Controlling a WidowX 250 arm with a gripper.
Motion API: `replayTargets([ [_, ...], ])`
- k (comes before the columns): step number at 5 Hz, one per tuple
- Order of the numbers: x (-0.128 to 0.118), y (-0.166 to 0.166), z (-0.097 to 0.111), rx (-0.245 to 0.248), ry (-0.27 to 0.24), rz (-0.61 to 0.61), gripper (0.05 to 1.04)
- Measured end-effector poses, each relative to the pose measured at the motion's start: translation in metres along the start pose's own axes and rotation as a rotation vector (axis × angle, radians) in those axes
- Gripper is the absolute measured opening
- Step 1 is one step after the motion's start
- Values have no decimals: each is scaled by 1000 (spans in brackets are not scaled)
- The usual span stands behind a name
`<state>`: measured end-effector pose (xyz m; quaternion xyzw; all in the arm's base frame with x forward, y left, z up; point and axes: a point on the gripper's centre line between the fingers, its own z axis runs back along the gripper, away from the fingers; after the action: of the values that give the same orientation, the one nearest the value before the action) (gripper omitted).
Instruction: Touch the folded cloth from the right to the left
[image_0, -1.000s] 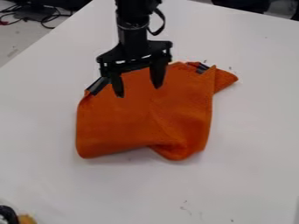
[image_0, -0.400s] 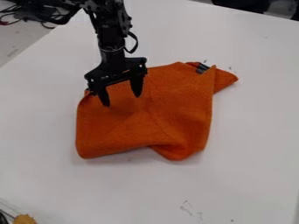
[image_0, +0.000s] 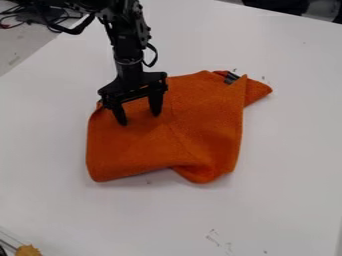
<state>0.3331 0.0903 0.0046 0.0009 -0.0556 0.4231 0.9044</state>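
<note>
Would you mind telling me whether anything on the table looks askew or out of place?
The orange cloth is folded unevenly: a pointed flap sticks out at its upper right in view, and its lower edge is crooked. Small dark marks also spot the white table near the bottom.

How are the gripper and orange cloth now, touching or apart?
Cannot tell. In the camera view, the open gripper overlaps the upper left of the orange cloth, but neither contact nor a gap shows plainly beneath it.
</note>
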Motion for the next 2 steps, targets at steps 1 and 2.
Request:
replayTargets([
  [1, 7, 5, -1, 7, -8, 8, 999],
  [2, 20, 17, -1, 23, -26, 45, 999],
])
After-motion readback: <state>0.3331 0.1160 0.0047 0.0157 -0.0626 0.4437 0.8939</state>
